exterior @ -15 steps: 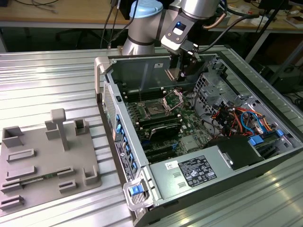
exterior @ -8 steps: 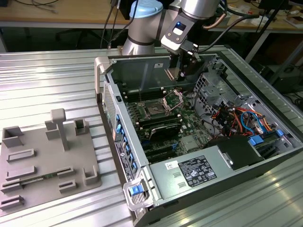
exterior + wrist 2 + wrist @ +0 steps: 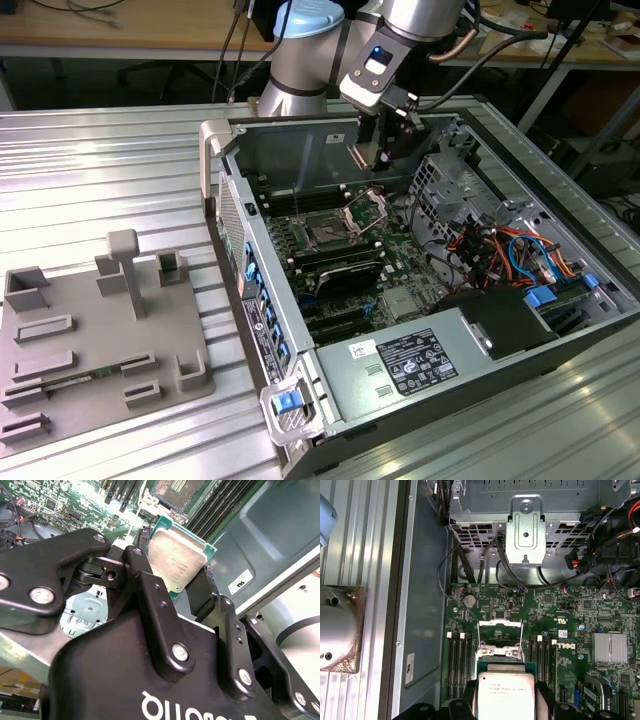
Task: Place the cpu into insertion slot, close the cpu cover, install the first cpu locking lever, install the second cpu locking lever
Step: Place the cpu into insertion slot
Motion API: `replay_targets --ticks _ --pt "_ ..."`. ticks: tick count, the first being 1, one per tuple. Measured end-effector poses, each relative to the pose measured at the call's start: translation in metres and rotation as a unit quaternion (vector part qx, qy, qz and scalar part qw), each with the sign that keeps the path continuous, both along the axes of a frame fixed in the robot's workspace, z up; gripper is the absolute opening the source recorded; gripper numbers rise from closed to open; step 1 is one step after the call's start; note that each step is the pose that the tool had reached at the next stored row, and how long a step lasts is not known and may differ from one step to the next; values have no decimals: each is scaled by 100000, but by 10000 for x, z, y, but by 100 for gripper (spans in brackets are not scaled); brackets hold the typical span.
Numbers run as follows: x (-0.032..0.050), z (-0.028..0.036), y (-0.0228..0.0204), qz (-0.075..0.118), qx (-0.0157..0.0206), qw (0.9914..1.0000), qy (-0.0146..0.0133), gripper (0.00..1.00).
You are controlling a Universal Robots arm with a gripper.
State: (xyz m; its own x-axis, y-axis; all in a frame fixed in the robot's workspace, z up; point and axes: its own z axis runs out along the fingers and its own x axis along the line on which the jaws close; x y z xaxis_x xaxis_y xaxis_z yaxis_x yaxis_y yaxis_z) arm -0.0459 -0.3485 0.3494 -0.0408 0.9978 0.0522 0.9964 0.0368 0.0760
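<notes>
My gripper hangs inside the open computer case, above the green motherboard. It is shut on the cpu, a flat square chip with a dull metal face, clamped between two black fingers. The first wrist view shows the cpu held above the board, just short of the raised cpu cover. In the exterior view the insertion slot lies bare and dark on the board. The cpu cover stands open at the side of the slot nearest the gripper. The chip is still well above the slot.
Black memory slots flank the socket. A metal drive cage and bundled cables fill the case on the exterior view's right, with the power supply in front. A grey fixture plate lies on the ribbed table outside the case.
</notes>
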Motion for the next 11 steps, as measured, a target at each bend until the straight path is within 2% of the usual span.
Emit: replay_targets --ticks 11 --pt "0 -1 0 1 520 99999 118 55"
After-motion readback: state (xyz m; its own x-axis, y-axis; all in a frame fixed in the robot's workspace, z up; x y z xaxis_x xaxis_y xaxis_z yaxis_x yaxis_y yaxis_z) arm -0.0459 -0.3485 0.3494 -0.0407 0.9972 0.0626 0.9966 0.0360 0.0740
